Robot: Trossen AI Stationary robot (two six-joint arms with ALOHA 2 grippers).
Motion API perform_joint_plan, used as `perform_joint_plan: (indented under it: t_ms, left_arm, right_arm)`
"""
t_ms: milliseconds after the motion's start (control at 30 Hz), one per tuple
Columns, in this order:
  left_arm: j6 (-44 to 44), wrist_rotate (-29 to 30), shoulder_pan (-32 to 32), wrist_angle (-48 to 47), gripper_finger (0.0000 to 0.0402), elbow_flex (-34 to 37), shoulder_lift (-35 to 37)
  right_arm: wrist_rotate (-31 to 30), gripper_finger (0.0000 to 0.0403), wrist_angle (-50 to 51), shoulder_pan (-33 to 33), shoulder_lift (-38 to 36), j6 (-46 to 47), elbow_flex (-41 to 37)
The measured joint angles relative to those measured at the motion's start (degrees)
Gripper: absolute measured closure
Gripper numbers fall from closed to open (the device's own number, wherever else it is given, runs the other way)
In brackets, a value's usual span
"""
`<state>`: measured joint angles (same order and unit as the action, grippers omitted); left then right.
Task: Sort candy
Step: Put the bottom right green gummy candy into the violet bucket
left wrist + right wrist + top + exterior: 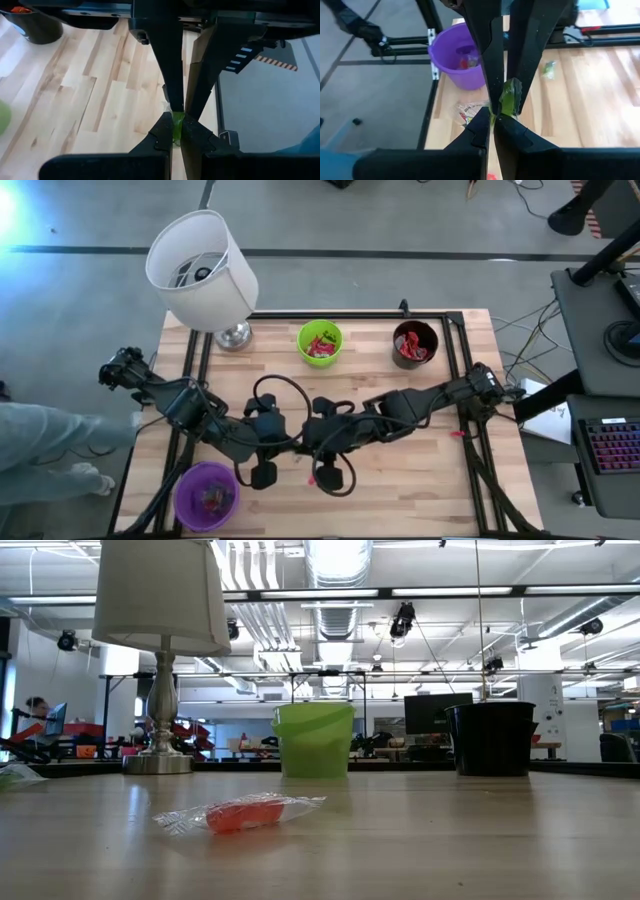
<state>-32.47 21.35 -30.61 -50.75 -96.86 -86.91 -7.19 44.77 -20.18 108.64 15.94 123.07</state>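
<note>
Here the left hand [177, 131] is pinched tight on a small green candy [178, 125], of which only a thin upright sliver shows between the finger pads; its wrapper ends are hidden, so its full shape cannot be made out. The right hand [492, 119] is likewise clamped on a green-wrapped sweet [509, 98], which sticks up above the fingertips with its long axis roughly along the fingers, its lower end swallowed by the pads. From above, both hands sit near the middle of the worktop [400, 480], close together, and the dark arms and cables cover whatever they hold. Just beyond the right hand lies a clear wrapped piece with red print [467, 111], and another small green sweet [549, 69] lies farther off on the wood. At table height an orange-red candy in a clear wrapper [243, 814] lies flat, its long axis running left to right, twisted ends pointing outward. The purple cup [206, 495] at the near left holds some pieces, hard to tell apart. At the far side stand the green cup [320, 342] and the black cup [415, 344], both with red pieces inside, and left of them a lamp [203, 270], whose shade hides part of the far-left corner.
</note>
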Motion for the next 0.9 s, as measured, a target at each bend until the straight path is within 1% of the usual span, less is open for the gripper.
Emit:
perform_joint_plan:
  t_ms: [100,167,300,400,900]
  left_arm:
    - [0.0,-0.6,0.0,0.1,0.0401,0.0,0.0]
    - [0.0,-1.3,0.0,0.0,0.0401,0.0,0.0]
    - [0.0,-1.4,0.0,-0.2,0.0401,0.0,0.1]
    - [0.0,-1.0,0.1,-0.6,0.0401,0.0,0.1]
    - [0.4,-1.2,0.1,-0.6,0.0401,0.0,0.1]
  right_arm:
    - [2.6,0.039,0.0,0.3,0.0,-0.2,0.2]
    - [2.7,0.039,-0.1,0.3,0.0,-1.2,0.2]
    - [1.9,0.039,-0.5,0.4,0.0,-1.5,0.2]
    - [-1.3,0.039,-0.1,0.3,0.0,-0.8,0.1]
    - [-1.2,0.039,-0.1,0.3,-0.1,0.1,0.1]
